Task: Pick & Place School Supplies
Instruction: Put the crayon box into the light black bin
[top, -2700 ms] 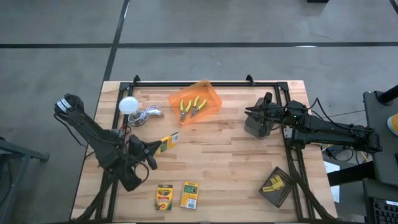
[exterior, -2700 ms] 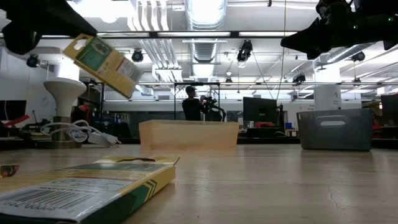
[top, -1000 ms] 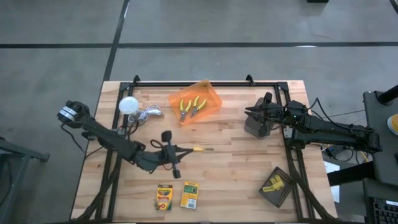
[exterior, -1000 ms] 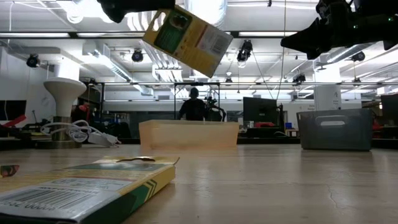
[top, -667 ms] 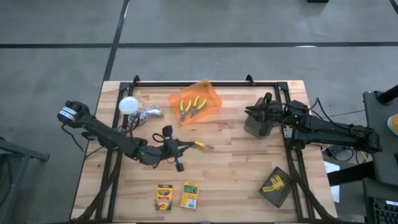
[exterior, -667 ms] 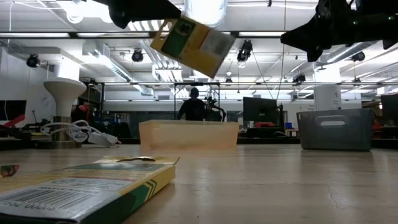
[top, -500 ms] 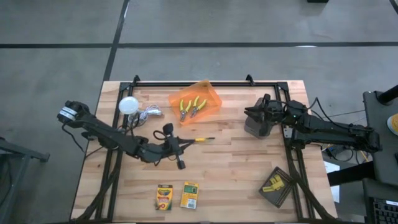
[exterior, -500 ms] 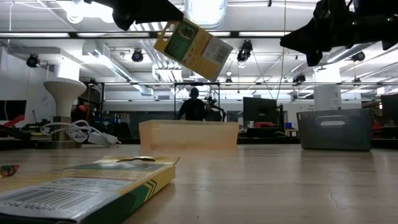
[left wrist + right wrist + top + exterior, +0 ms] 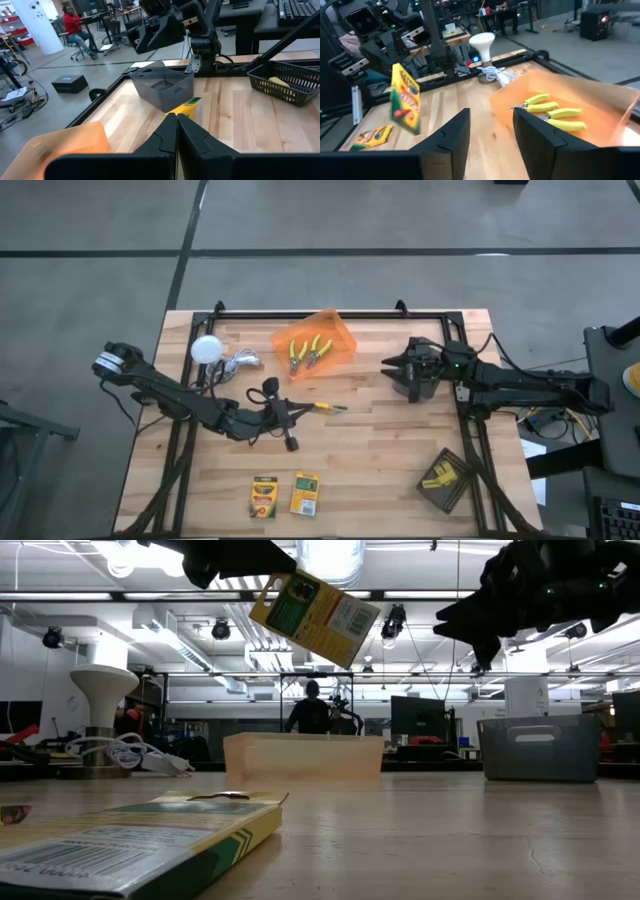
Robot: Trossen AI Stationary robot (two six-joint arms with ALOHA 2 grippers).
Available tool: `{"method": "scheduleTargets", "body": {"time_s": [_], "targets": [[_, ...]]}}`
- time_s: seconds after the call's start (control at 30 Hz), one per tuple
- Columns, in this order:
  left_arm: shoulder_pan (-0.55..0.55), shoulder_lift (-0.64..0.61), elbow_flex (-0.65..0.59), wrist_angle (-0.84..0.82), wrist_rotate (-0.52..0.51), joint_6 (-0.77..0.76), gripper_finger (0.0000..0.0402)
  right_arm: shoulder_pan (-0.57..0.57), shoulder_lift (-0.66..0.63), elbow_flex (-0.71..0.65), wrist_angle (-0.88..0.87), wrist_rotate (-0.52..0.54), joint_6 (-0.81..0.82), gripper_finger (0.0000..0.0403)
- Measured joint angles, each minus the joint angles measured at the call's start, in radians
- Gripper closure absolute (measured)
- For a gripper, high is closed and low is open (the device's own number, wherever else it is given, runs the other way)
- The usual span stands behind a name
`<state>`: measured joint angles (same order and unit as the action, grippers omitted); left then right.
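Note:
My left gripper (image 9: 303,411) is over the table's middle, shut on a yellow-and-green crayon box (image 9: 315,605) that shows edge-on from above (image 9: 326,408). Two more crayon boxes (image 9: 264,497) (image 9: 304,493) lie flat near the near edge. Both yellow-handled pliers (image 9: 308,352) lie inside the orange bin (image 9: 337,333). Yellow blocks (image 9: 437,477) sit in a black basket (image 9: 452,492) at the near right. My right gripper (image 9: 388,367) is open in the air, beside the grey bin (image 9: 412,388) and touching nothing. My left gripper pinches the crayon box between its two fingers (image 9: 167,136) at the box's left end (image 9: 268,592). The fingers reach in roughly level from the table's left. The box is lifted clear of the table, stands on edge and tilts, its free end (image 9: 345,640) lower, toward the right.
A white bulb (image 9: 206,348) with a coiled cable (image 9: 240,363) stands at the far left. A black frame rail (image 9: 330,312) runs along the far edge. Bare wood lies between the orange bin and the two flat boxes. A person (image 9: 311,710) stands far behind the table.
My left gripper has carried the crayon box a little toward the far right, and the box has tipped slightly in the hold. My right gripper has moved slightly toward the table's left, still beside the grey bin, and has come lower in the low view.

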<state>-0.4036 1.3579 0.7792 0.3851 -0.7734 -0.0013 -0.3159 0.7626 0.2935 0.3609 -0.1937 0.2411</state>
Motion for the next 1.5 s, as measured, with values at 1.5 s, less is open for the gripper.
{"method": "scheduleTargets", "body": {"time_s": [1.5], "targets": [[0.048,0.000,0.000,0.210,-0.010,0.134,0.0396,0.419,0.523,0.070,0.543,0.357,-0.245,0.0269]]}}
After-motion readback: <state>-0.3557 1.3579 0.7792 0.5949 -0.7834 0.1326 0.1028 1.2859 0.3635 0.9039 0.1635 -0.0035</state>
